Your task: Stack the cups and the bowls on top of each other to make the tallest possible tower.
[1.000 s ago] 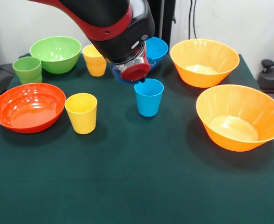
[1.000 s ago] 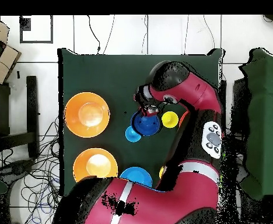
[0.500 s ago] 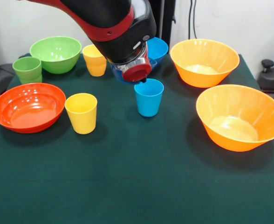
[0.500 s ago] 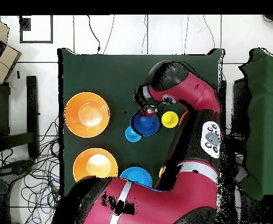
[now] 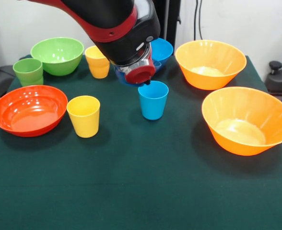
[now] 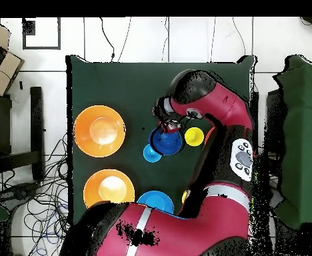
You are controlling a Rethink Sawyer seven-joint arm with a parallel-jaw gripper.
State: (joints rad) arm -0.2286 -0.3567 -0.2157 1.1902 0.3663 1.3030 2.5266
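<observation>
Gripper (image 5: 146,82) carrying small dark blue bowl (image 6: 166,141), finger spread hidden behind wrist, so cannot tell. Bowl hanging just above and left of light blue cup (image 5: 153,99). Best centred over cup rim, lowered level, then released.

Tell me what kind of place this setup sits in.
Most likely a robotics lab, not a kitchen. A red and black robot arm works over a table covered in green cloth, loose cables sprawl over the tiled floor beside it, and the plastic cups and bowls are empty props.
</observation>
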